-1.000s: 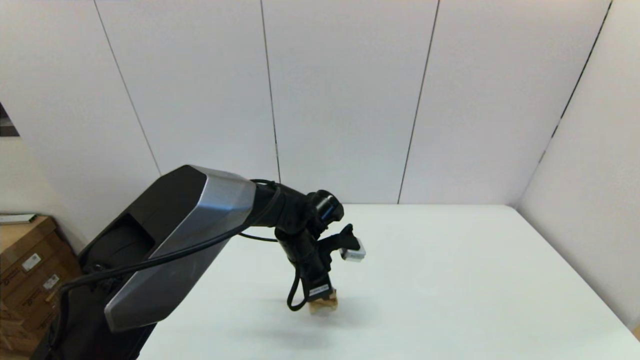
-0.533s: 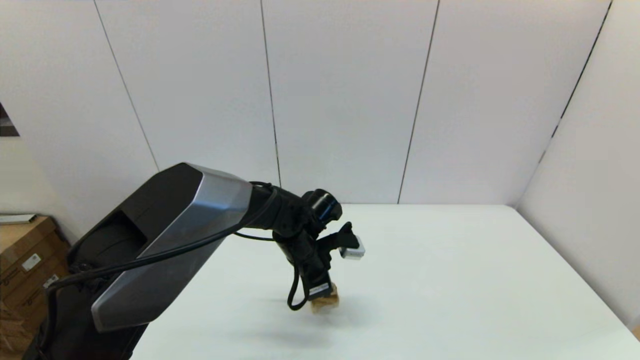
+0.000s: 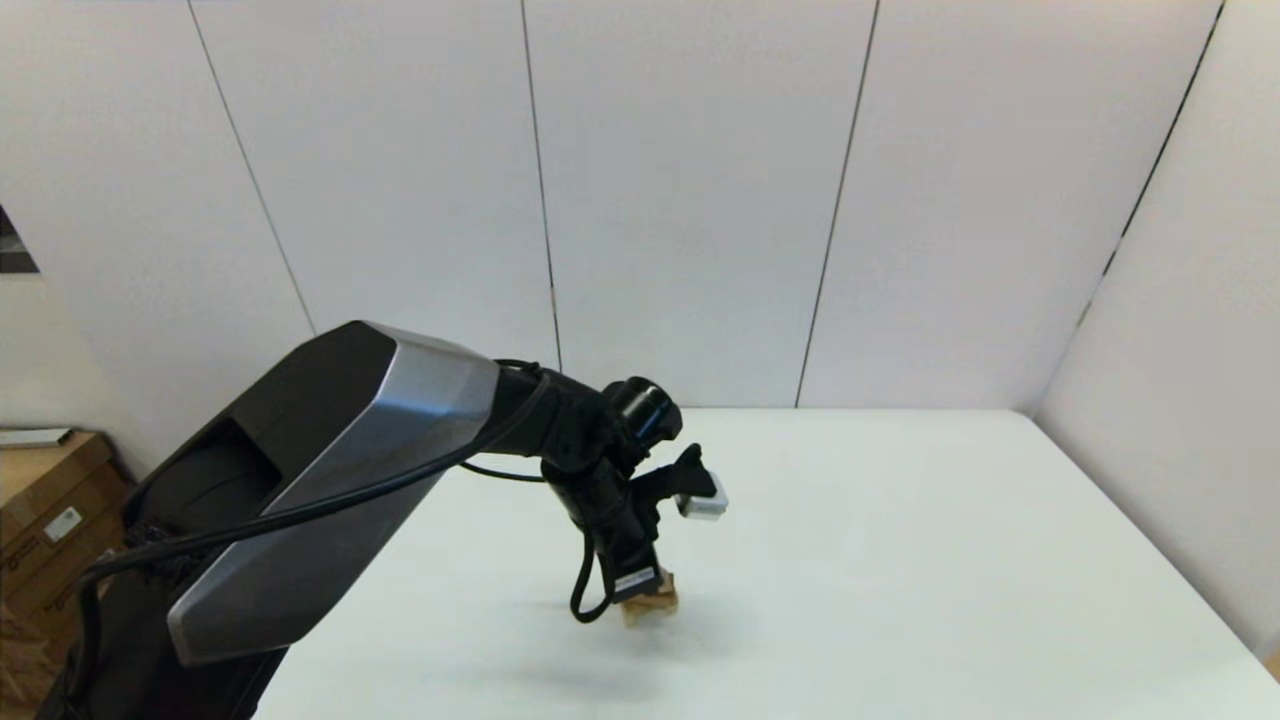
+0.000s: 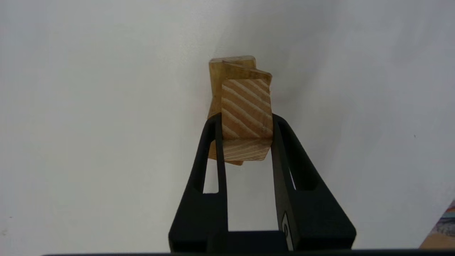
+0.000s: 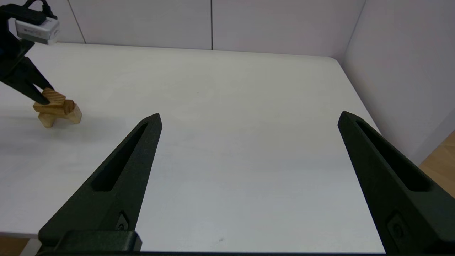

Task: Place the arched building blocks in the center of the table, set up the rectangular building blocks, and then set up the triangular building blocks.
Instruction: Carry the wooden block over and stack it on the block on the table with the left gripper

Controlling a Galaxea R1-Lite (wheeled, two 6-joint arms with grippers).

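Here, left gripper point(image 4: 246, 133) pinched small tan wooden wedge point(image 4: 246, 113) atop flat oblong wooden bar point(image 5: 61, 106) on notched light-wood arch point(image 5: 58, 117), white table point(image 3: 900, 560) centre. Wedge sat skewed; advised square, lower flat, release gently. Right gripper point(image 5: 249, 119) spread, parked 4 o'clock.

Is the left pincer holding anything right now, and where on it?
Yes: the left pincer clamps the triangular block by its two flat side faces.
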